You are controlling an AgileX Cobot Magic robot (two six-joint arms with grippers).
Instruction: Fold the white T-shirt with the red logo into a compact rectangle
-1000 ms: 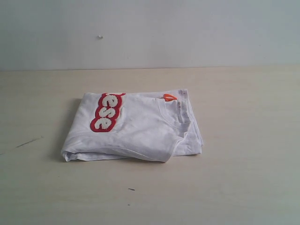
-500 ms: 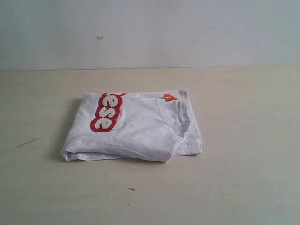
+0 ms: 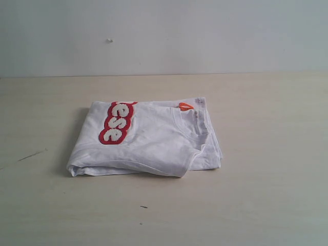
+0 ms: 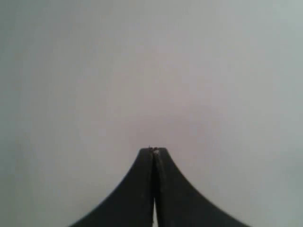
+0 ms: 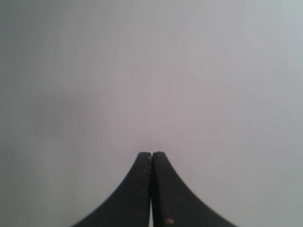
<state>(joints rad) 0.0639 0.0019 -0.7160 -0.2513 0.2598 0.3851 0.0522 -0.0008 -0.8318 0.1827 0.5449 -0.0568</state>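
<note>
White T-shirt (image 3: 154, 146) folded into a chunky rectangle in the middle of the table (image 3: 266, 184), red logo (image 3: 117, 123) face up. Pinched closed and empty: left gripper (image 4: 153, 150), right gripper (image 5: 151, 154).

The exterior camera sits a little above the tabletop (image 3: 266, 205) and looks across it at a shallow angle to the pale wall (image 3: 205, 36), with the white T-shirt (image 3: 154, 143) mid-frame. Each wrist camera looks out past its own left gripper (image 4: 152, 150) or right gripper (image 5: 151, 153) onto a blank pale surface. Whether that surface is the same wall, I cannot tell.
</note>
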